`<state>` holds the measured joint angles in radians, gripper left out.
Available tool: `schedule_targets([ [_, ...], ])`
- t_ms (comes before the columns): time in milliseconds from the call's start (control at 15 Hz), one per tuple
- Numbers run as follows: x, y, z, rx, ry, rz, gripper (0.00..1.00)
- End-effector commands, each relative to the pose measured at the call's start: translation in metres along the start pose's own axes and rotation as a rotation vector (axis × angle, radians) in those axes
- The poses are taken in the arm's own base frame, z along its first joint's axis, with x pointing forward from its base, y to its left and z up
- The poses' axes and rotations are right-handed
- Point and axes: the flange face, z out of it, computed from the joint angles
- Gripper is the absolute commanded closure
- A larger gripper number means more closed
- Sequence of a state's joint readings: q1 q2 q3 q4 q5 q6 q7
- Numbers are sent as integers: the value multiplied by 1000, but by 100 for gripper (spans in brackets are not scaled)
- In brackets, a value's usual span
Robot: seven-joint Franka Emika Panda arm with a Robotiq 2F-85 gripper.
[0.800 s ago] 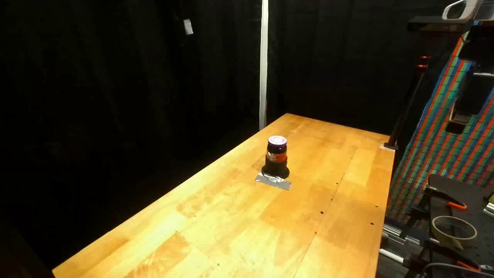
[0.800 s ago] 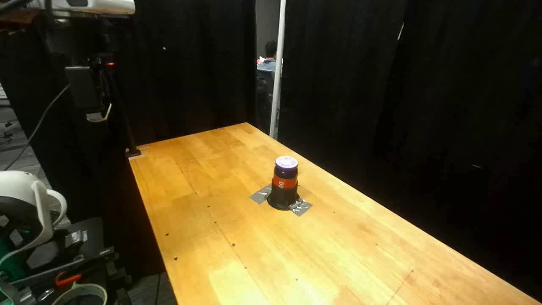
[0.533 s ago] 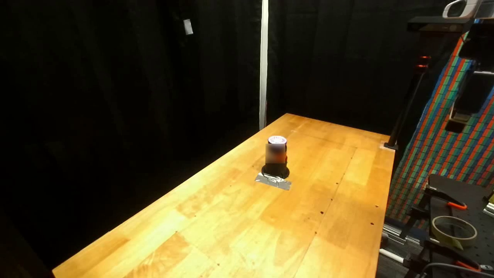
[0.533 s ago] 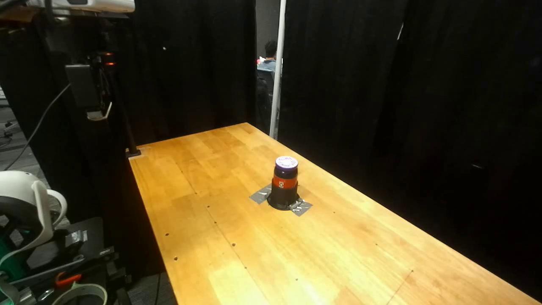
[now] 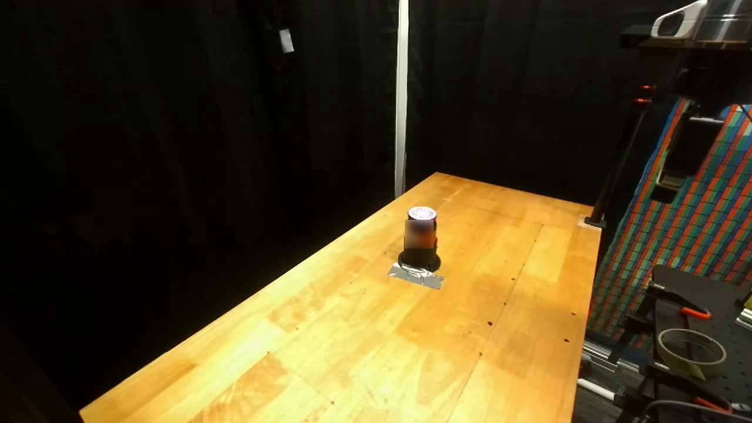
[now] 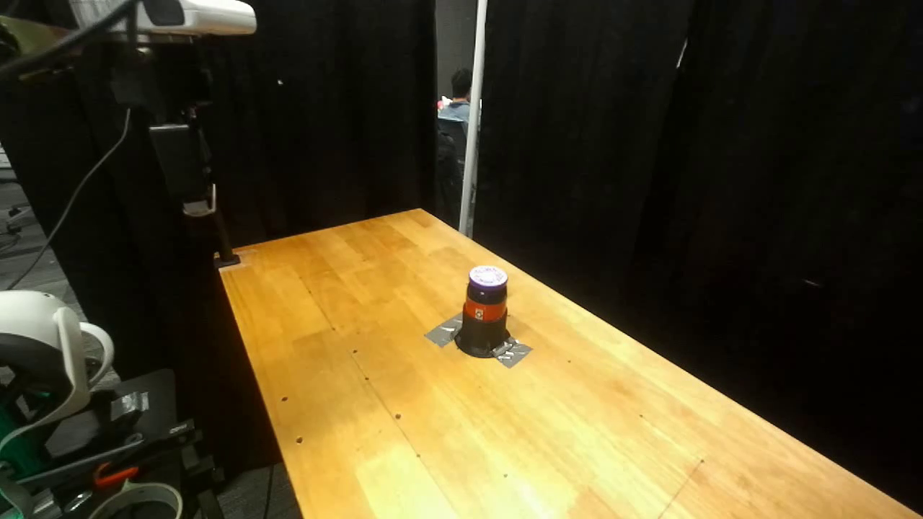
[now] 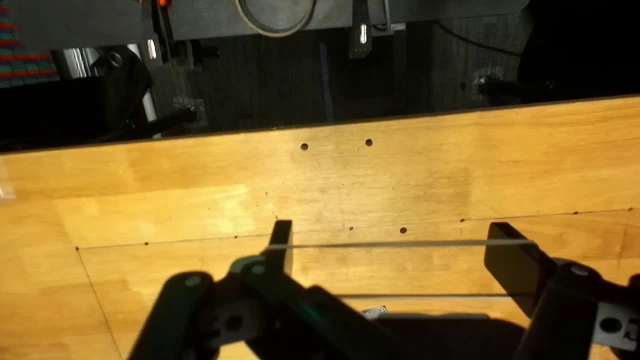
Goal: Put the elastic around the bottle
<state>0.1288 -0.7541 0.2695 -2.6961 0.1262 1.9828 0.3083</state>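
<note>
The hand (image 7: 390, 250) is spread, elastic (image 7: 410, 244) stretched around its fingers (image 7: 510, 265); I'd call this lining up: next it should centre over the bottle (image 6: 485, 308) and descend.

Upright bottle (image 5: 422, 229) (partly blurred), black base (image 5: 420, 258) beneath, grey tape (image 5: 417, 277) touching it, wooden table (image 5: 376, 341), dark curtains (image 5: 205, 147)

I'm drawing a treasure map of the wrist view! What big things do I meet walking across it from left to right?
Stripy sheet → one finger of the hand → elastic, where it stretches across the gap → the other finger.
</note>
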Motion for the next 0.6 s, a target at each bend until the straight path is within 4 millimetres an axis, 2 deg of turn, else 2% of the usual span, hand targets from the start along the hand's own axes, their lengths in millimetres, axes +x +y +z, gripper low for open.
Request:
schedule_targets([
  [0, 55, 12, 19, -17, 52, -76, 0],
  [267, 127, 19, 45, 1, 121, -148, 0],
  [533, 199, 6, 63, 77, 105, -217, 0],
])
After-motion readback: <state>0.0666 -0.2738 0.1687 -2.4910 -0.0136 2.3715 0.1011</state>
